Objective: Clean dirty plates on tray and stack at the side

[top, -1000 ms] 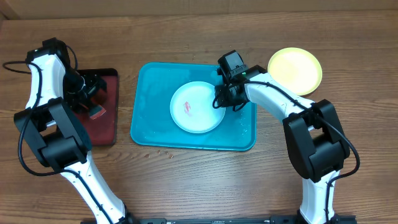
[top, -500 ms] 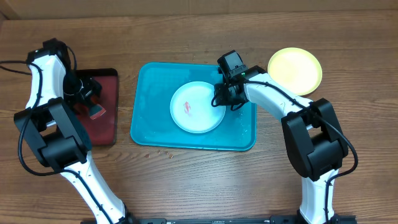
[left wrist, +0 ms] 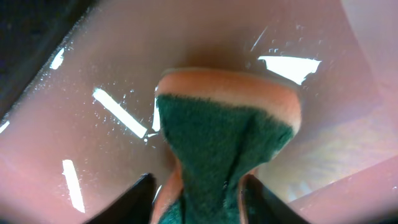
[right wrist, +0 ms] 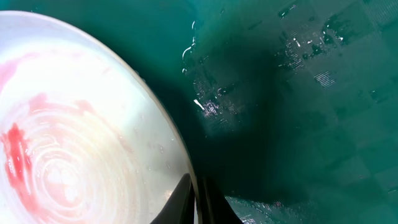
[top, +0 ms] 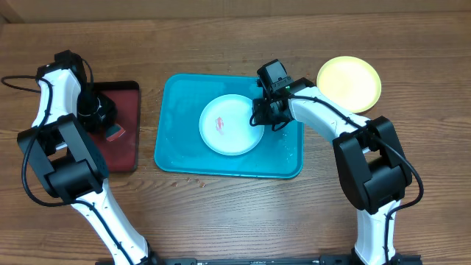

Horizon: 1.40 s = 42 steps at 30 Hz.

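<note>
Plate point(top: 233, 125), pale and round, lies flat in the middle of the turquoise tray point(top: 176, 147), with a red smear point(top: 220, 124) just left of its centre. A yellow-green plate point(top: 349, 82) sits on the worktop point(top: 235, 213) beyond the tray's far right corner, apart from it. 2 plates are in view.

Right fingers point(right wrist: 214, 208): pressed together with barely a slit between them, tips at the right rim of the pale plate. The right wrist view shows the rim running down to the tips. Whether the rim is nipped between them or only touched cannot be told, as the meeting point is cut off at the bottom edge.

Left fingers point(left wrist: 142, 198): partly closed over the dark red tray point(top: 125, 154), 1 on each side of a sponge point(left wrist: 224, 137), orange with a green scouring face. The sponge is waisted where they meet it, so they are pinching it. Only the fingertips show, and the sponge's lower end is cut off. From overhead these fingers are hidden under the wrist and only a sliver of sponge shows. Wet glints lie on both tray floors
</note>
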{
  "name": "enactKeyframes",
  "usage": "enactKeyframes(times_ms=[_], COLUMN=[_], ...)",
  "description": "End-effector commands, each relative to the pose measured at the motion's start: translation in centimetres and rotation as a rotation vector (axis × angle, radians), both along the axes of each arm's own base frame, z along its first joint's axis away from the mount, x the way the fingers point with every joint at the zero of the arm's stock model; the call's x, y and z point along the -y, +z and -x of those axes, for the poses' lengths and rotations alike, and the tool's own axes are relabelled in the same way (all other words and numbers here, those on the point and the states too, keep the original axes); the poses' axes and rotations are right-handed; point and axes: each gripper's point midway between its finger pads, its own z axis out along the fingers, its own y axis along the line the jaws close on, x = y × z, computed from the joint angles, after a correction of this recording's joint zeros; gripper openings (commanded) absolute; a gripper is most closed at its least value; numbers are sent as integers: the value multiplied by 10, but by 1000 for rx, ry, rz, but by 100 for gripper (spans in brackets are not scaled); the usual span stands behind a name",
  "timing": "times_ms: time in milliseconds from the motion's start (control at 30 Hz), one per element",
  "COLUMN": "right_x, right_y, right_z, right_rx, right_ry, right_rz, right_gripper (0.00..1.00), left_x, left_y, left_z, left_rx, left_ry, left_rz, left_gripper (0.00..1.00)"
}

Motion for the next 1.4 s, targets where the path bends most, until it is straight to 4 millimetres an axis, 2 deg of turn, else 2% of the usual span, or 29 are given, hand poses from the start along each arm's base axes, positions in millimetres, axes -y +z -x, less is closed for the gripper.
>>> enactKeyframes(times_ms=[0, 67, 167, 267, 367, 433, 467, 500, 533, 567, 600, 767, 800, 867, 967, 1067, 1100, 1167, 1200, 1233, 1267, 1300, 1367], right_x=[7, 7, 7, 7, 7, 7, 7, 7, 7, 7, 7, 7, 7, 7, 7, 7, 7, 7, 7, 7, 7, 7, 7], right_y=[-18, -18, -18, -18, -18, -18, -18, -18, -18, -18, -18, -18, -18, -18, -18, -18, -18, -18, -18, -18, -18, -18, -18], right_z=[3, 3, 3, 3, 3, 3, 3, 3, 3, 3, 3, 3, 3, 3, 3, 3, 3, 3, 3, 3, 3, 3, 4], right_rx=[-27, -26, -26, -26, -26, -26, -26, -26, -26, -26, -26, -26, -26, -26, -26, -26, -26, -26, -26, -26, -26, -26, -27], right_ry=[-16, -16, -16, -16, -16, -16, -16, -16, -16, -16, -16, -16, -16, -16, -16, -16, -16, -16, -16, -16, -16, -16, -16], right_rz=[44, 44, 44, 44, 44, 44, 44, 44, 44, 44, 44, 44, 44, 44, 44, 44, 44, 44, 44, 44, 44, 44, 44], right_gripper=[5, 5, 5, 5, 5, 5, 5, 5, 5, 5, 5, 5, 5, 5, 5, 5, 5, 5, 5, 5, 5, 5, 5], left_x=[-4, -4, -4, -2, 2, 4, 5, 7, 8, 10, 12, 18, 18, 18, 18, 20, 19, 18, 16, 13, 11, 8, 1], left_y=[-4, -5, -5, -6, -9, -11, -12, -14, -15, -16, -17, -20, -20, -20, -20, -21, -21, -22, -22, -22, -23, -23, -23], left_z=[2, 1, 1, 2, 6, 10, 12, 14, 16, 20, 23, 36, 37, 36, 35, 30, 30, 26, 24, 21, 19, 16, 9], left_rx=[-9, -6, -5, -11, -26, -41, -48, -57, -65, -77, -90, -139, -140, -138, -132, -112, -110, -96, -86, -76, -66, -55, -31], left_ry=[8, 7, 7, 4, -1, -3, -3, -5, -5, -5, -5, -6, -6, -6, -5, -3, -4, -4, -5, -6, -6, -5, -6], left_rz=[-15, -16, -16, -14, -7, -1, 1, 5, 11, 19, 26, 49, 49, 48, 50, 62, 61, 53, 43, 33, 22, 7, -30], left_gripper=[43, 47, 45, 28, 5, 4, 14, 34, 63, 96, 100, 100, 94, 65, 30, 6, 7, 33, 59, 80, 96, 100, 100])
